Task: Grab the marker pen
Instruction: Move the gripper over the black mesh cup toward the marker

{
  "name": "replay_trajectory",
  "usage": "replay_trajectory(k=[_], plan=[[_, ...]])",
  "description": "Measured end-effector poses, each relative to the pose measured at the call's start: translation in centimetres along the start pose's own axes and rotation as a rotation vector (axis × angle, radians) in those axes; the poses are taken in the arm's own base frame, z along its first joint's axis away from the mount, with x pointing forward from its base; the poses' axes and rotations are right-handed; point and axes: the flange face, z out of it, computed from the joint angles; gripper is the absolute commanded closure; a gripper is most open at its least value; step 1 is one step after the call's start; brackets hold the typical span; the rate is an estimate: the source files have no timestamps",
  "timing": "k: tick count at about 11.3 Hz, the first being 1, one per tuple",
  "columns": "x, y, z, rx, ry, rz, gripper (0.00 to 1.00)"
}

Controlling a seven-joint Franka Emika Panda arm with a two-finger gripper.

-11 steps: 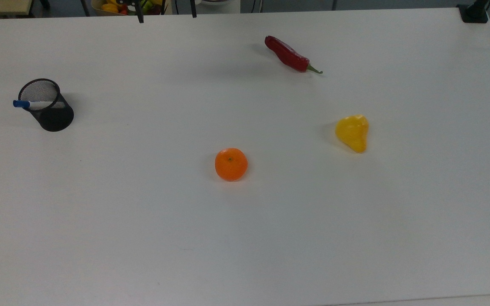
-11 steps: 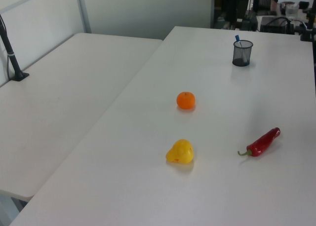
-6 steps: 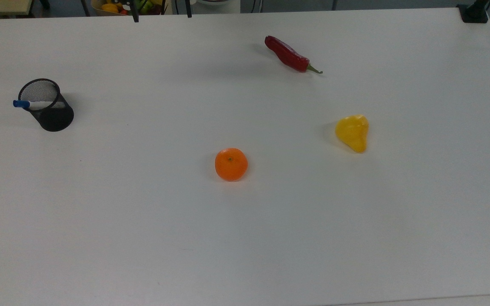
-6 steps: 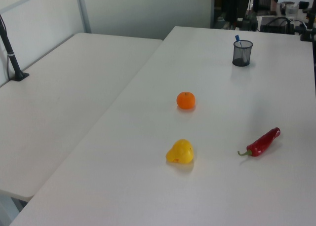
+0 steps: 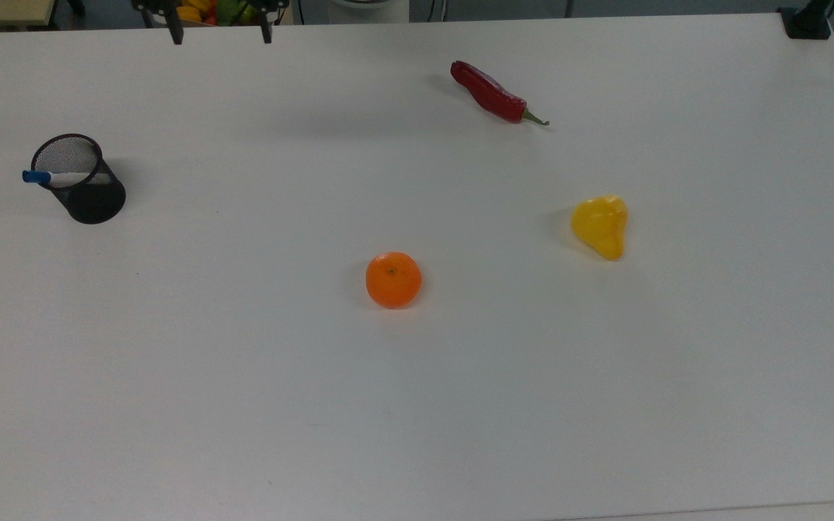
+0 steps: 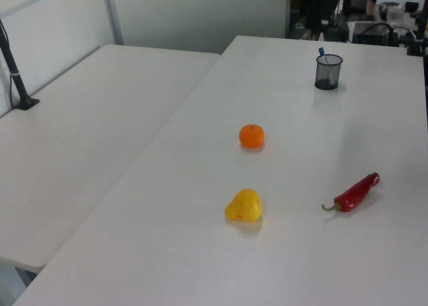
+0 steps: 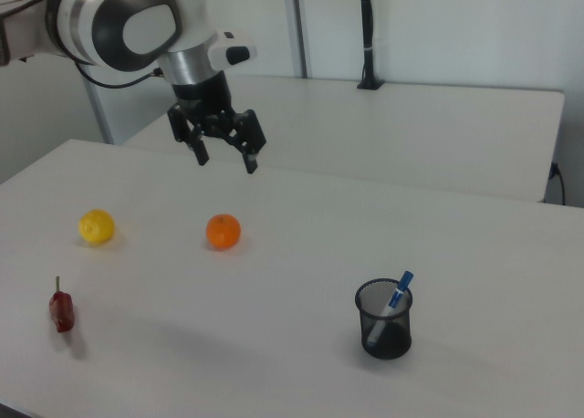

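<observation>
The marker pen [image 5: 46, 176] has a white barrel and a blue cap. It leans in a black mesh cup [image 5: 88, 194] at the top view's left, cap poking over the rim. The pen [image 7: 398, 293] and cup [image 7: 385, 322] also stand at the right view's lower right, and the pen [image 6: 322, 52] in its cup [image 6: 328, 72] at the left view's far end. My gripper [image 7: 225, 158] hangs open and empty high above the table, far from the cup. In the top view the gripper [image 5: 220, 35] sits at the upper edge, right of the cup.
An orange [image 5: 393, 280] lies mid-table, a yellow pear-shaped fruit [image 5: 600, 226] to the top view's right, a red chili [image 5: 489, 92] near the far edge. A box of fruit [image 5: 200, 9] sits behind the table. A second table [image 6: 87, 119] adjoins in the left view.
The two fingertips at the top view's upper edge have shifted to the top view's left, toward the cup's side. The pen, cup and fruit have not moved.
</observation>
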Motion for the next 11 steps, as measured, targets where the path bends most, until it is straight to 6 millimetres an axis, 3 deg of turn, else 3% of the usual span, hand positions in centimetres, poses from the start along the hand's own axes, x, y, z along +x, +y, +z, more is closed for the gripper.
replay_trajectory(k=[2, 6, 9, 11], plan=[[0.3, 2.6, 0.4, -0.029, 0.041, 0.036, 0.00], [-0.3, 10.9, 1.1, -0.106, 0.138, 0.162, 0.00], [-1.3, 16.4, 3.3, -0.153, 0.164, 0.294, 0.01], [-1.0, 18.4, 5.8, -0.183, 0.210, 0.386, 0.13]])
